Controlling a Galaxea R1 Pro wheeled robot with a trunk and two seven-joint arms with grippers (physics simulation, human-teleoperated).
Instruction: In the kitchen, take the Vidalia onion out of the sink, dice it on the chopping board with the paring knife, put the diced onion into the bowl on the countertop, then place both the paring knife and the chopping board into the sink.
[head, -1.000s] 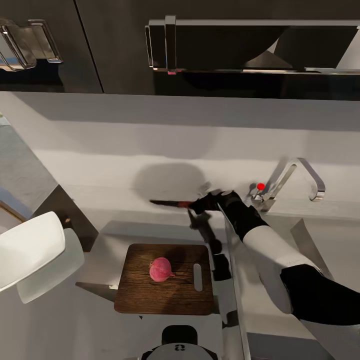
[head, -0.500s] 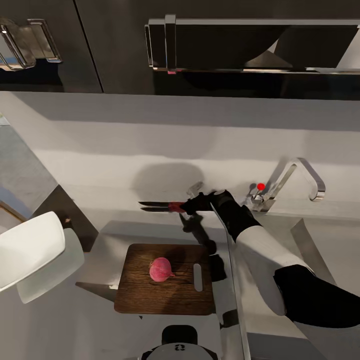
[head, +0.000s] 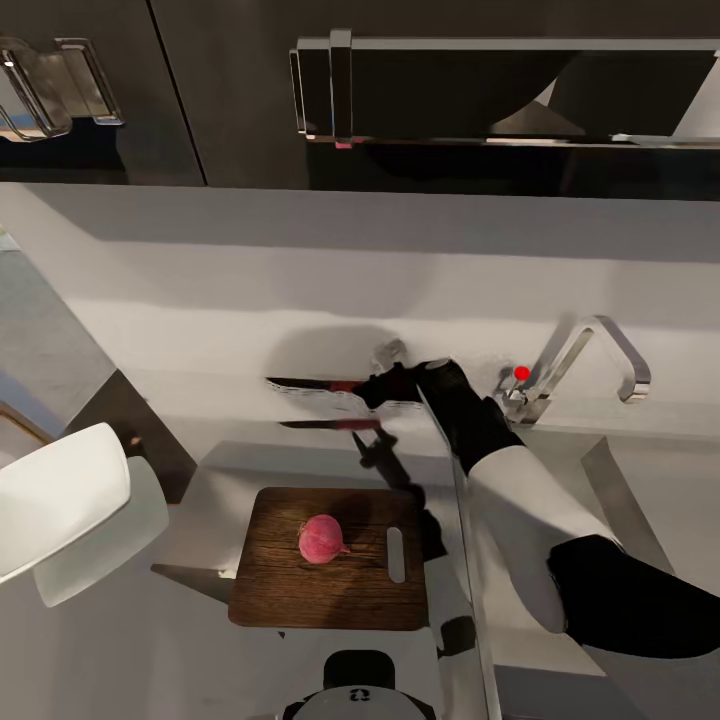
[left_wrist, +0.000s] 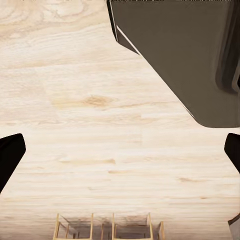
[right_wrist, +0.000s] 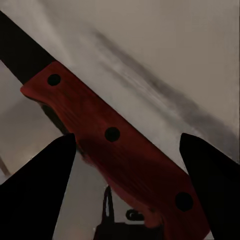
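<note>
Nearest, at the lower edge of the head view, a dark rounded part of the robot's own body is cut off by the frame. Just beyond it the chopping board (head: 328, 558) lies flat on the grey surface (head: 200, 500), its slot handle toward the sink side. The pink-red onion (head: 321, 539) sits whole near the board's middle. To the left, the white bowl (head: 62, 510) is partly cut off by the picture's edge.

Farther back, the right arm reaches over the surface, and the right pincer (head: 385, 385) grips the paring knife (head: 315, 384) by its red-brown handle, blade pointing left and held in the air above the surface, beyond the board. A dark streak below it could be shadow or reflection; I cannot say which. In the right wrist view the handle (right_wrist: 112, 160) lies between the two dark fingers (right_wrist: 37, 195).

The sink basin (head: 640, 500) is mostly hidden behind the arm; its chrome tap (head: 590, 355) stands at the back.

The left pincer's fingertips (left_wrist: 10, 155) sit wide apart over pale wood floor (left_wrist: 100, 100), holding nothing.
</note>
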